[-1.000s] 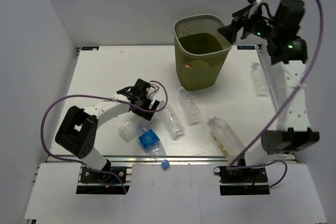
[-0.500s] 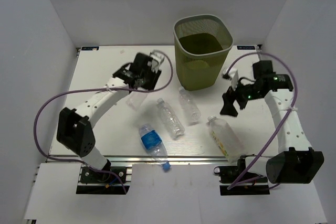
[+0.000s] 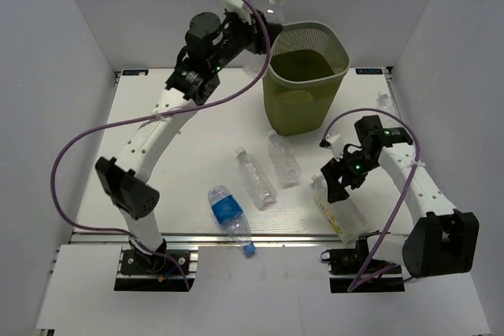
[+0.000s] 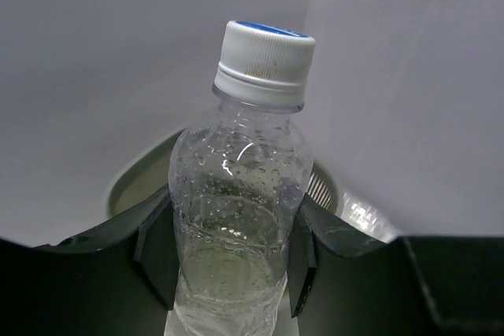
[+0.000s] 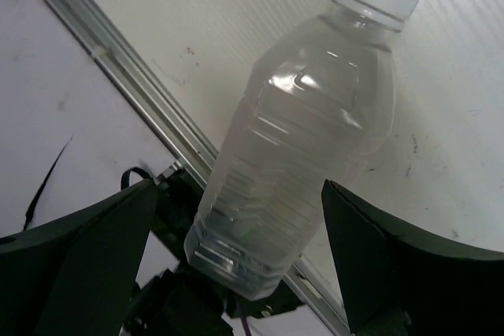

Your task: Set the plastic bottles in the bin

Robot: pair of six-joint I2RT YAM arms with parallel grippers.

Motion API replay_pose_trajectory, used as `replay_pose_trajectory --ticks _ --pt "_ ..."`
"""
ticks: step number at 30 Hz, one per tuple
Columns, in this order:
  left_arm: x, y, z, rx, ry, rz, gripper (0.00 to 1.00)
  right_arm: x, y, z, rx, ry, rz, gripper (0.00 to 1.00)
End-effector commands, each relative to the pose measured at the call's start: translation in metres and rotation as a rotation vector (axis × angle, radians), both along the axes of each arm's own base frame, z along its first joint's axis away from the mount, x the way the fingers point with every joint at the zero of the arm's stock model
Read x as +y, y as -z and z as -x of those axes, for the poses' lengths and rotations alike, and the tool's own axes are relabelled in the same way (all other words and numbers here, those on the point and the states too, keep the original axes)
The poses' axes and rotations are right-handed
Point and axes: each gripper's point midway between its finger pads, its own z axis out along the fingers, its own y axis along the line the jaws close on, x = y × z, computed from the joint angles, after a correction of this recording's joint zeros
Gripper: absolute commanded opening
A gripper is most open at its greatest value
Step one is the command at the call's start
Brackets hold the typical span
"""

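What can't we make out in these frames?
- Bin contents: top view, dark interior and mesh hide them.
- Held bottle base: left wrist view, cut by bottom edge; left gripper covers its sides.
- Big bottle label text: washed out in right wrist view; too small in top view, right gripper over its neck.
- Far-right bottle: top view, small and faint.

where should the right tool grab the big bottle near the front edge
Grip the large bottle across its ridged middle, coming down from above. It lies on its side, round flanks free, and the open right tool hangs over it, a finger either side.
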Motion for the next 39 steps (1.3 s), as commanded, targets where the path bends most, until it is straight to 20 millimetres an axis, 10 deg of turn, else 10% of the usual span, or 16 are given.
replay_pose_trajectory --ticks 1,8,11,14,15,20,23,25,27,28,30,39 --pt "-0.032 -0.03 -0.007 -0.056 0.107 0.157 0.31 -0.002 0.017 -0.003 0.025 0.114 0.043 0.9" --pt "-0.076 -0.051 -0.038 -0.118 0.121 0.347 0.36 -0.006 0.036 -0.01 0.034 0.178 0.108 0.9" --pt "-0.085 -0.031 -0.059 -0.077 0.088 0.349 0.44 -0.009 0.038 -0.011 0.029 0.191 0.13 0.9" --pt "-0.089 0.004 -0.066 -0.001 0.066 0.3 0.73 -0.01 0.046 -0.007 0.054 0.189 0.154 0.9" --pt "-0.089 0.012 -0.067 0.015 0.064 0.288 0.96 -0.01 0.048 -0.006 0.061 0.184 0.16 0.9" --pt "-0.074 0.011 -0.061 -0.001 0.014 0.215 1.0 -0.009 0.057 -0.007 0.099 0.177 0.196 0.9" --pt "-0.049 -0.017 -0.043 -0.043 -0.036 0.141 1.0 -0.011 0.057 -0.013 0.08 0.196 0.225 0.9" --pt "-0.037 0.015 -0.034 0.024 -0.067 0.052 1.0 -0.017 0.062 -0.016 0.075 0.205 0.266 0.9" --pt "-0.006 -0.01 0.011 -0.007 -0.071 0.054 1.0 -0.02 0.066 -0.018 0.069 0.219 0.303 0.9" --pt "0.001 0.034 0.016 0.063 -0.084 -0.002 1.0 -0.025 0.073 -0.017 0.095 0.222 0.34 0.9" --pt "0.031 0.021 0.059 0.056 -0.085 0.006 1.0 -0.025 0.079 -0.014 0.117 0.221 0.366 0.9" --pt "0.097 0.147 0.16 0.42 -0.08 -0.135 1.0 -0.024 0.103 0.002 0.27 0.184 0.413 0.9"
